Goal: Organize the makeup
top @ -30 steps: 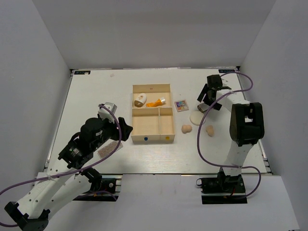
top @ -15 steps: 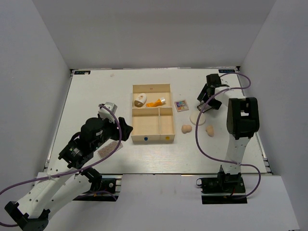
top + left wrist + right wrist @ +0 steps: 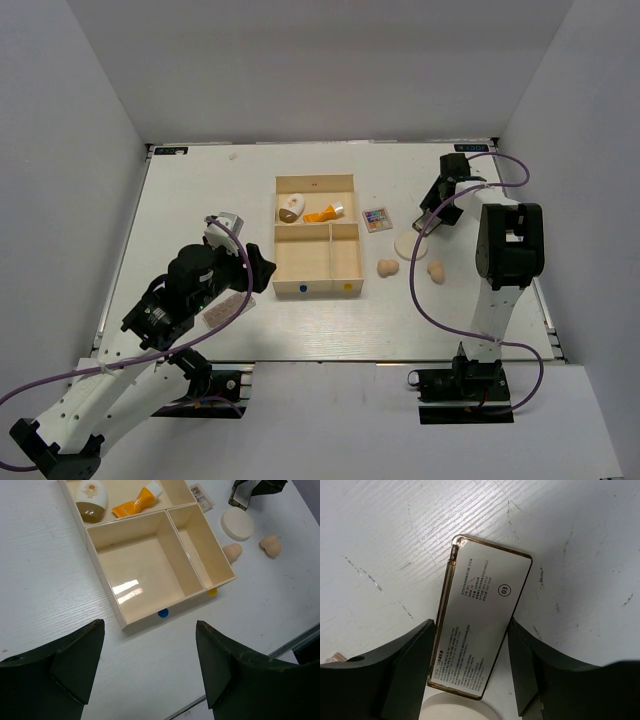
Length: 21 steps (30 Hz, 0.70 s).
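Top external view, stock as it stands on the white table [image 3: 190, 200]. Item one: left gripper [image 3: 147, 665], jaws wide apart with nothing between them, poised over bare table at the left edge of the pale wooden tray [image 3: 102, 590]. Item two: right gripper [image 3: 470, 675], at the far right of the table, jaws partly spread and straddling the dark flat case [image 3: 482, 630]. The case lies flat, label side up, with a gold rim. One finger [image 3: 405, 670] sits along its left long edge and the other close by its right. From the wrist view I cannot tell whether they press on it or only flank it. Item three: the tray's far compartment holds the orange tube with white cap [image 3: 135, 502] and beside it a white-and-brown bottle [image 3: 91, 500]; both nearer compartments show bare wood. Item four, loose to the right of the tray: multicolour square palette [image 3: 377, 219] just beside the far compartment, cream round pad [image 3: 410, 245] just beside the case, and two peach egg-shaped sponges [image 3: 388, 267] [image 3: 436, 270] nearer the arms. Item five: speckled brown rectangular palette [image 3: 222, 310], left of the tray, partly hidden under the left arm.
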### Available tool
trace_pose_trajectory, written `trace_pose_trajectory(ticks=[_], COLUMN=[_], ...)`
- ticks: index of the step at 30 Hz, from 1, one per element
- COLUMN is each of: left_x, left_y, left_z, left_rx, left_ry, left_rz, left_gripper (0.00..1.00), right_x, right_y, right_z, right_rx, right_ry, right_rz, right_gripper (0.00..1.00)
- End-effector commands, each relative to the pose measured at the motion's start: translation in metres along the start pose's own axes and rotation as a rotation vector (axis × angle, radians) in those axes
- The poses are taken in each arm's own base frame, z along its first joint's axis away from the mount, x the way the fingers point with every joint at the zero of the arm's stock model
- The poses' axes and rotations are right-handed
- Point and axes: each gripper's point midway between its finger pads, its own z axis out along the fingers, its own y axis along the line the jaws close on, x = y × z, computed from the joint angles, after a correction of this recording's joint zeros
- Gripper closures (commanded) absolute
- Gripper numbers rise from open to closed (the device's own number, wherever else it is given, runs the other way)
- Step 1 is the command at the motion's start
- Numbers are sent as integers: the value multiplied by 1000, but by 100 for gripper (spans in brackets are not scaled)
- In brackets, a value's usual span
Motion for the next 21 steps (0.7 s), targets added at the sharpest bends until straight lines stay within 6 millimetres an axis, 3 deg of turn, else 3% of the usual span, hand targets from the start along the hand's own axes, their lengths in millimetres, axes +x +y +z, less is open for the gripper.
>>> trace_pose_trajectory(ticks=[1,15,21], left_x=[-5,-5,-5], left_y=[0,1,2], left_z=[-2,-2,-2], left_rx=[0,-8,-12], left_ry=[-22,-22,-23], left_rz=[3,4,4], left_gripper=[17,16,17], right_x=[4,-47,-53], right_y=[1,31,48], right_z=[2,-14,-37], right_rx=[-26,-163,-258], right_ry=[19,-148,-170], right_rz=[1,-195,-224], right_gripper=[50,85,89])
